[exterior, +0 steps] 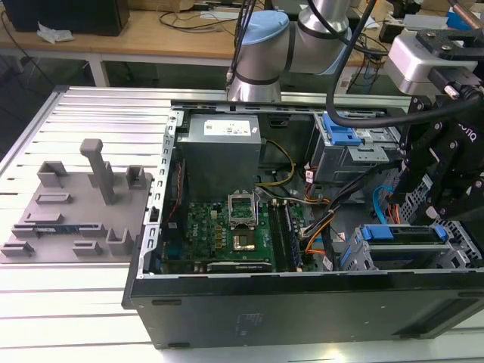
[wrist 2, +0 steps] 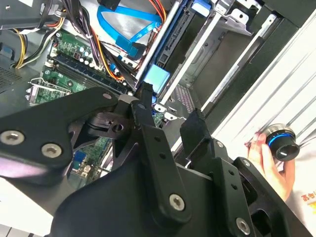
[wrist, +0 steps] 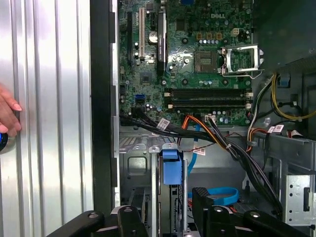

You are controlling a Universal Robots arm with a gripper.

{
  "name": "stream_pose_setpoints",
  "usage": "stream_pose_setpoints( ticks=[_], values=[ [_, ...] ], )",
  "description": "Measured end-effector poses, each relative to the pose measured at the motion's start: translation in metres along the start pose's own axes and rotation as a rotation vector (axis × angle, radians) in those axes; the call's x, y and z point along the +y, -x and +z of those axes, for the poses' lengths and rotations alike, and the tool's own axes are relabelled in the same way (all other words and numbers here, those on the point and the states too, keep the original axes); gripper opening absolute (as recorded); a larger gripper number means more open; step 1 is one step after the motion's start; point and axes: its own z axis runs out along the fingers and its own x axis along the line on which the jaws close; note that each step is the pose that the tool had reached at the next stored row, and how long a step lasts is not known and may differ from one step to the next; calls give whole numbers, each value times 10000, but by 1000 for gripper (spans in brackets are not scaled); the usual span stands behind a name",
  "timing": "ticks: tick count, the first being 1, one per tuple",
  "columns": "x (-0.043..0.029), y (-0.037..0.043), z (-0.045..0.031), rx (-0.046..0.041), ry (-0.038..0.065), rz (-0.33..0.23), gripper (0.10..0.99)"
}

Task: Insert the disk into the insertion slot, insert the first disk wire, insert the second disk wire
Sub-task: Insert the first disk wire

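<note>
Exterior view's left: grey fixture plate (exterior: 45,227) of moulded holders, flat on the ribbed metal table (exterior: 98,113). Next along, open black computer case (exterior: 302,310), holding in turn a grey power supply (exterior: 223,147) at the back, a green motherboard (exterior: 227,227) in front of it, a tangle of orange and black wires (exterior: 318,227), then two perforated drive cages. Rear cage (exterior: 333,162) topped with a blue latch (exterior: 342,132). Front cage, the insertion slot (exterior: 355,257), already filled with the disk (exterior: 376,233), blue carrier edge about level with the cage opening. Blue flat cable (exterior: 382,198) looped loose between the cages, ends not traceable. Farthest right, poised just over the seated disk, black gripper (wrist 2: 170,106), fingers (wrist 2: 153,143) spread wide in both wrist views, pinching nothing. Outside the case wall, a person's hand (wrist 2: 266,165) on the table, just beside a black knob with a blue ring (wrist 2: 281,140).
</note>
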Motion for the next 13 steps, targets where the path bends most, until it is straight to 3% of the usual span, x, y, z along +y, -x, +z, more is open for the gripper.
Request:
stream_pose_setpoints(
  ticks=[6,7,8,10,11,12,13],
  values=[
    [0,4,-1,33,0,-29,502],
    [0,42,-3,223,-2,-32,502],
    [1,117,-3,555,-4,-38,502],
    [2,264,1,1341,-11,-52,502],
    [3,341,3,1710,-68,-56,502],
    [4,382,4,1797,-209,-47,502],
    [4,390,6,1795,-302,-16,502]
  ],
)
